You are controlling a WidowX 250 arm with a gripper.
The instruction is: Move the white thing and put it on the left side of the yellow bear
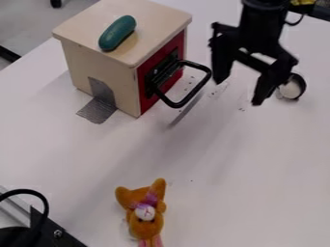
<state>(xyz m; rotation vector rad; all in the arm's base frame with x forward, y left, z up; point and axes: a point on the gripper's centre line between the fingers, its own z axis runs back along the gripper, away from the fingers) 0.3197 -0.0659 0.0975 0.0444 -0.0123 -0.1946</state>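
The black gripper (240, 86) hangs at the upper right, its two fingers spread wide and nothing visible between them. Just right of its right-hand finger is a small round white thing (292, 88) with a dark rim, partly hidden by that finger; whether they touch I cannot tell. The yellow-orange bear (143, 216), with a purple patch and a white snout, lies near the bottom edge, left of centre, far from the gripper.
A wooden box (97, 65) with a red front and a black handle (205, 82) stands at the upper left, a green oblong object (117, 33) on its top. Black hardware and a cable (44, 205) occupy the lower-left corner of the white table (245, 178).
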